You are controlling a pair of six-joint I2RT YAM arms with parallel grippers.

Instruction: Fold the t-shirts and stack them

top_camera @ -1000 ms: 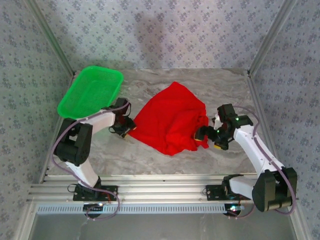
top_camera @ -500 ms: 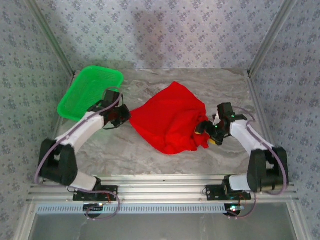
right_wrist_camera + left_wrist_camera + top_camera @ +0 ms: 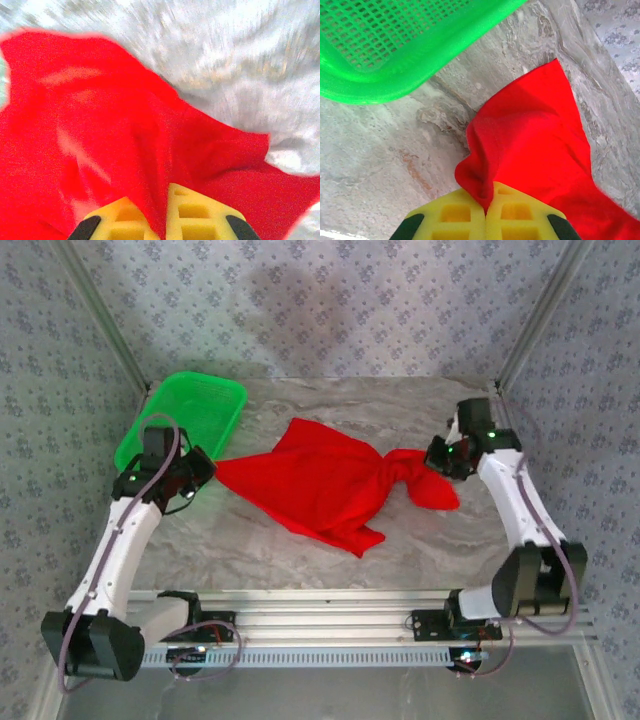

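Marble tabletop [image 3: 250, 550]; red t-shirt [image 3: 320, 485] clamped at opposite edges by left gripper [image 3: 487, 202] and right gripper [image 3: 161, 199]; apparently unfolded, folding outstanding.

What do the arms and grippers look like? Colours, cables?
The left arm and right arm are white with black joints, each carrying a greyish-purple cable. A green light glows by the right wrist. The left gripper and right gripper have yellow fingers with square recesses and dark outer corners.

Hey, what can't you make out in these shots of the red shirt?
Top view: t-shirt print, hidden in bunched folds.
Left wrist: green basket cut off by the frame's top edge.
Right wrist: motion blur smears table grain and cloth creases near the right claw.
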